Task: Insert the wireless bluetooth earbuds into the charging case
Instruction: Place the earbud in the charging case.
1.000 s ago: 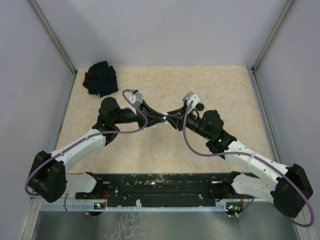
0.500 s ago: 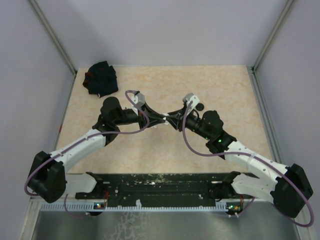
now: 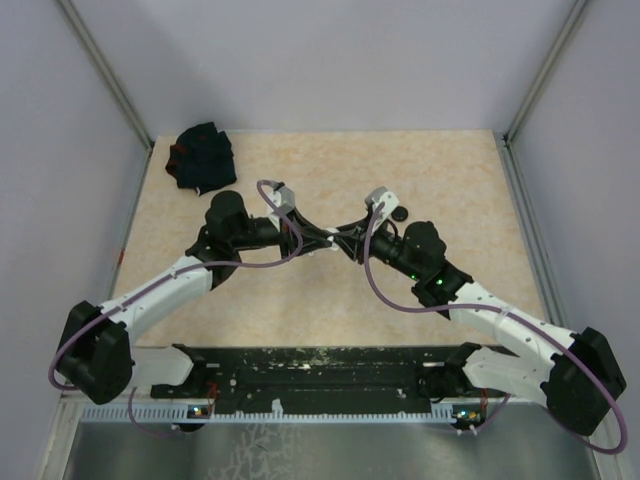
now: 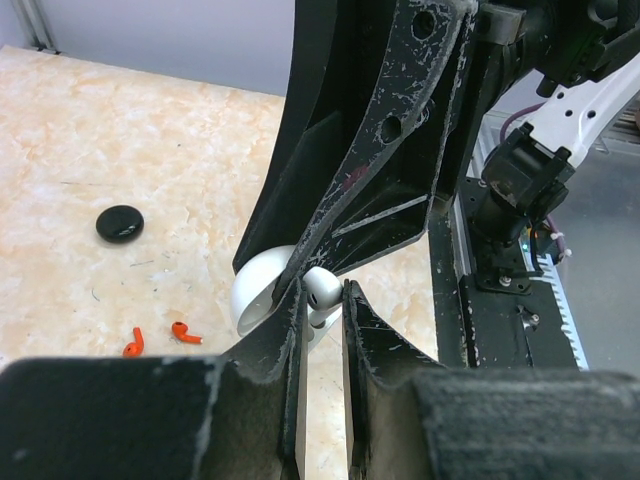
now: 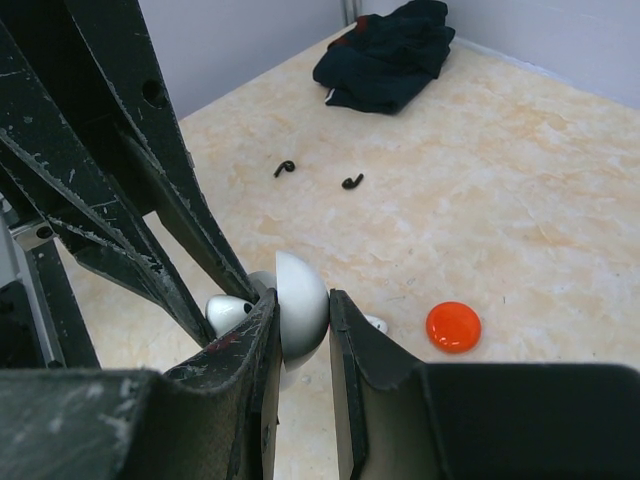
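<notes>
Both grippers meet above the middle of the table. My right gripper (image 5: 303, 300) is shut on the white charging case (image 5: 300, 305), a rounded shell that also shows in the left wrist view (image 4: 255, 295). My left gripper (image 4: 322, 292) is shut on a white earbud (image 4: 326, 288), pressed right against the case's open side. A second white earbud (image 5: 372, 323) lies on the table just beyond the case. Two red earbuds (image 4: 133, 343) (image 4: 185, 332) and two black earbuds (image 5: 285, 168) (image 5: 351, 182) lie loose on the table.
A black fabric bundle (image 3: 202, 157) sits at the far left corner. A black disc (image 3: 399, 213) lies behind the right wrist, and an orange disc (image 5: 453, 326) lies to the left of the case. Walls close in the table's left, right and far sides.
The left wrist has edged a little to the right, toward the right gripper. The right arm has held still with the case.
</notes>
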Robot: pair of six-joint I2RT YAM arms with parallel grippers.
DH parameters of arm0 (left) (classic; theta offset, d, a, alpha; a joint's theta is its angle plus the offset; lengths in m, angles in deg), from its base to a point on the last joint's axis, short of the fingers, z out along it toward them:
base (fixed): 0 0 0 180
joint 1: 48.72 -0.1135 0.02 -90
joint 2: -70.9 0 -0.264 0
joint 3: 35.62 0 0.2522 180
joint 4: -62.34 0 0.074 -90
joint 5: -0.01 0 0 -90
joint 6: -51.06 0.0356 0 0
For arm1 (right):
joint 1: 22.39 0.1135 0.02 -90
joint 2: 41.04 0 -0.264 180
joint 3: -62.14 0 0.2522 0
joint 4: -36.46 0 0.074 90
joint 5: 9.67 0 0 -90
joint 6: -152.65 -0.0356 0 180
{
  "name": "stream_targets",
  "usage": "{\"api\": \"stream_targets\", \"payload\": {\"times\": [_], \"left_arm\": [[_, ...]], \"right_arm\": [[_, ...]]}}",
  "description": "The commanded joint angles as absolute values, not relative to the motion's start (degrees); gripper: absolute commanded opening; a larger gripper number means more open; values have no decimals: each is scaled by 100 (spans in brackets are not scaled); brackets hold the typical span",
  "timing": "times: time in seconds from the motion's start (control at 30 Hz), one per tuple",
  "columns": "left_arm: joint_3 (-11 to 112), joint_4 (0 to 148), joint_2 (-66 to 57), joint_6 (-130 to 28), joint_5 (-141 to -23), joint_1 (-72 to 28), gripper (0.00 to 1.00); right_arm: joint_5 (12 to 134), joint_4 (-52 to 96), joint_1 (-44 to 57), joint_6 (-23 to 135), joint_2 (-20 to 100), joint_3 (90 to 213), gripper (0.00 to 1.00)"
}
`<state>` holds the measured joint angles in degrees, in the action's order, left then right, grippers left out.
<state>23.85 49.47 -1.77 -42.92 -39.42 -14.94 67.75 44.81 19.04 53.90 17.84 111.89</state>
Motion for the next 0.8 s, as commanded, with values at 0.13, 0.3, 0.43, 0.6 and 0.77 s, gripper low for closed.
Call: {"api": "stream_targets", "payload": {"times": [0.13,0.3,0.43,0.6,0.77], "left_arm": [[2483,5334,-305,-4123,-4117,-1444,20],[2488,5319,-299,-4202,-4240,-1444,31],[2491,5272,-301,-4291,-4295,-1448,37],[2490,5241,-281,-4380,-4399,-1444,38],[2490,5219,-188,-4440,-4580,-1444,42]], "right_arm": [[6592,5082,1892,5263,1564,11319,1],[6600,5083,1892,5229,1571,11317,1],[6604,5074,1892,5212,1573,11312,1],[6603,5074,1892,5210,1580,11308,1],[6630,5078,1892,5210,1581,11299,1]]}}
